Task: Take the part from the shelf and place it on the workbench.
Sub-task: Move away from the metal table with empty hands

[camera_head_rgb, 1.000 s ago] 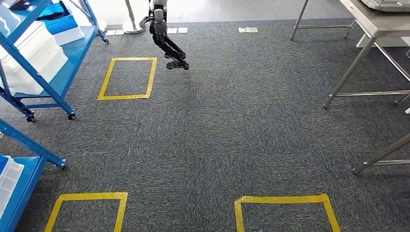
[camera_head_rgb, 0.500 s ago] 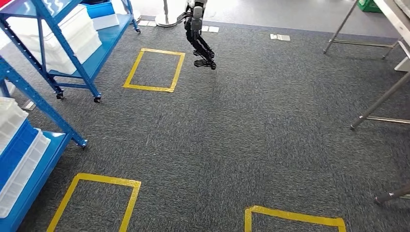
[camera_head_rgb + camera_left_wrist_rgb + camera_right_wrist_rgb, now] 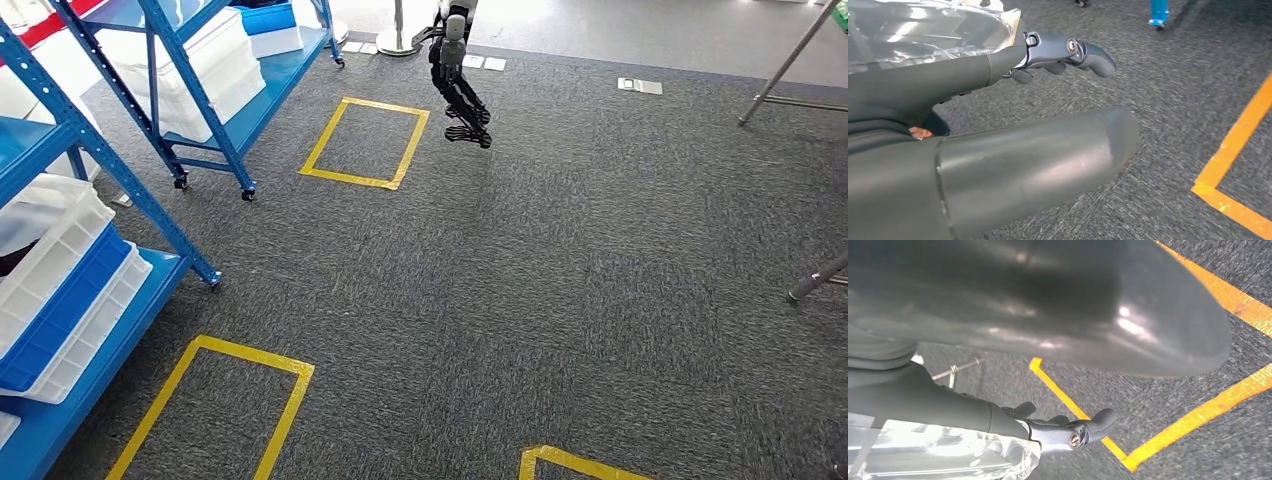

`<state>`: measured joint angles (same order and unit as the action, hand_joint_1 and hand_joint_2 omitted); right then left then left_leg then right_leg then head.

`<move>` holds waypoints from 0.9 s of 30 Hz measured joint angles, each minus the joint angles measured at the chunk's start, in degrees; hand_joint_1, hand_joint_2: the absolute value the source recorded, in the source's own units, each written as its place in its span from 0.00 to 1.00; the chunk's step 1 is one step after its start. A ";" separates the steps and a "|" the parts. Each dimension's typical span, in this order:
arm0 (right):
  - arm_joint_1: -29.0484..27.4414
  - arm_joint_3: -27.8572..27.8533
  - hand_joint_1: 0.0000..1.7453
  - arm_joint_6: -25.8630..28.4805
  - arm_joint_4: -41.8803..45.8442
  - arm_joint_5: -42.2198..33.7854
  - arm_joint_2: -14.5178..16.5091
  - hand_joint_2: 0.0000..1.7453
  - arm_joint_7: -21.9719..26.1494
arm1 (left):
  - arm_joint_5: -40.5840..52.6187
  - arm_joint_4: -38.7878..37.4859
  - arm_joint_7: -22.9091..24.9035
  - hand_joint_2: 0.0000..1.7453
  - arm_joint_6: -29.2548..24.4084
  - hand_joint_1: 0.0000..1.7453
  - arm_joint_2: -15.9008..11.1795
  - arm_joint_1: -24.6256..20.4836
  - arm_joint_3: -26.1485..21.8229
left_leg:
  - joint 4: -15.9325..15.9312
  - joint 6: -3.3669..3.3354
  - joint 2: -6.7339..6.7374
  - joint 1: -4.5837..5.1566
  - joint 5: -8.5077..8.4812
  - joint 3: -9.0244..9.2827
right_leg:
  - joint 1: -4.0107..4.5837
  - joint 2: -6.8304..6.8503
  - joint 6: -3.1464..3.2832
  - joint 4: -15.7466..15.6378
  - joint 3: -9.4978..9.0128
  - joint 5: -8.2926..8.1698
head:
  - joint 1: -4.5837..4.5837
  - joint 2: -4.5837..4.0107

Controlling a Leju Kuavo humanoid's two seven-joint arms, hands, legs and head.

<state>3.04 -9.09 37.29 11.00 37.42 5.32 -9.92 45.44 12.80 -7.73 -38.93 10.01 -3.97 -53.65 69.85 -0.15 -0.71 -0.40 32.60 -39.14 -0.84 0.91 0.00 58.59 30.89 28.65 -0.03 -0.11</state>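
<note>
Two blue wheeled shelves stand at the left in the head view, a near shelf [image 3: 112,171] and a far shelf [image 3: 222,130]. The near one carries stacked white bins [image 3: 60,245] and a blue bin [image 3: 62,318]; what lies inside them is hidden. White bins [image 3: 205,62] also fill the far shelf. My left hand [image 3: 1058,55] hangs over the carpet with its fingers loosely apart and nothing in it. My right hand [image 3: 1068,430] hangs the same way, empty. A metal table leg [image 3: 818,279] shows at the right edge.
Grey carpet bears yellow tape squares [image 3: 365,140], [image 3: 215,400], [image 3: 580,465]. A dark jointed mechanism with a grey top [image 3: 458,85] stands at the far middle. Another table leg [image 3: 790,60] slants in at the top right.
The whole picture has shifted right, so the camera has turned left: the shelves fill more of the left side and the metal tables have slid off to the right.
</note>
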 joint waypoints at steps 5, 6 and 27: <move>-0.12 0.00 0.00 0.08 -0.03 0.10 -0.01 0.00 -0.05 | 0.33 0.02 -0.11 0.00 0.01 0.00 0.01 0.14 -0.53 | -2.01 -1.22 1.80 0.51 -2.49 1.82 | 0.74 3.08 0.43 -0.01 -0.16 0.30 | 0.01 0.00; -0.08 0.00 0.00 0.09 -0.03 0.18 0.07 0.00 -0.05 | 0.46 0.07 -0.15 0.00 0.01 0.00 -0.03 0.07 -0.60 | -6.07 -1.82 3.24 0.94 -3.86 4.12 | 0.87 3.62 0.47 -0.01 -0.33 0.40 | 0.00 0.00; -0.35 -0.80 0.00 1.18 -0.16 0.33 0.10 0.00 0.08 | 2.99 0.37 -1.25 0.00 0.00 0.00 0.54 0.05 -3.21 | -11.17 -1.04 -4.74 -0.26 -5.61 6.20 | -0.90 -2.05 -1.66 0.15 -0.35 0.03 | -0.45 0.00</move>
<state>2.69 -9.90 38.47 10.84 37.75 5.43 -9.84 48.43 13.17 -8.98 -38.93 10.55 -3.91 -56.86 58.68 -1.19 -5.45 -0.66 26.98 -32.94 -1.74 -1.14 -1.65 58.74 30.54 28.68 -0.48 -0.11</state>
